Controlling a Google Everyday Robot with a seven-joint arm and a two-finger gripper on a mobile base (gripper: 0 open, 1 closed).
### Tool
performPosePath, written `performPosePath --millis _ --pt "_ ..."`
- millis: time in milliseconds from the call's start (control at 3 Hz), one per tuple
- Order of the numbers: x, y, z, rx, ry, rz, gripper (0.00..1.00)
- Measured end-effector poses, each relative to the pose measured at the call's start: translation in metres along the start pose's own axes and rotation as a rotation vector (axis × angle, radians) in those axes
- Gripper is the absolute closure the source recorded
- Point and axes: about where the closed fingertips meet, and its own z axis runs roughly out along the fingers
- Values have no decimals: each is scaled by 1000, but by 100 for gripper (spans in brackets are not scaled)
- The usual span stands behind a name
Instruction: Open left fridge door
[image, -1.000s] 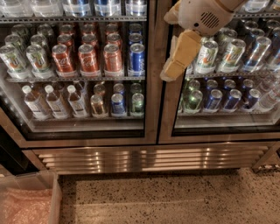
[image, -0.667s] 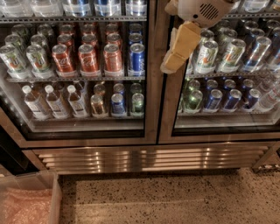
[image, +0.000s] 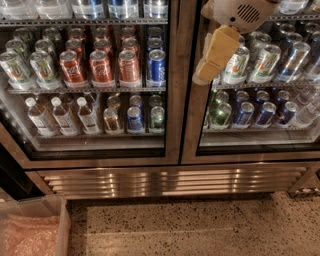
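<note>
Hand up high, at edge of right door, left fridge door shut

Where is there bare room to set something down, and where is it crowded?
Bare: the speckled floor below the grille, right of the clear bin. Crowded: shelves behind the left fridge door, packed with cans. The end effector hangs before the right door's frame.

The tall glass-paned left fridge door had a brown frame; red aluminium cans and a blue can showed through. The pale tan plastic gripper hung upper right.
</note>
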Motion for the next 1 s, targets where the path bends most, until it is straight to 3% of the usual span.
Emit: performPosePath --millis 333,1000 --pt "14 -7 -11 45 55 36 0" --pt "9 -6 -7 34 41 19 0"
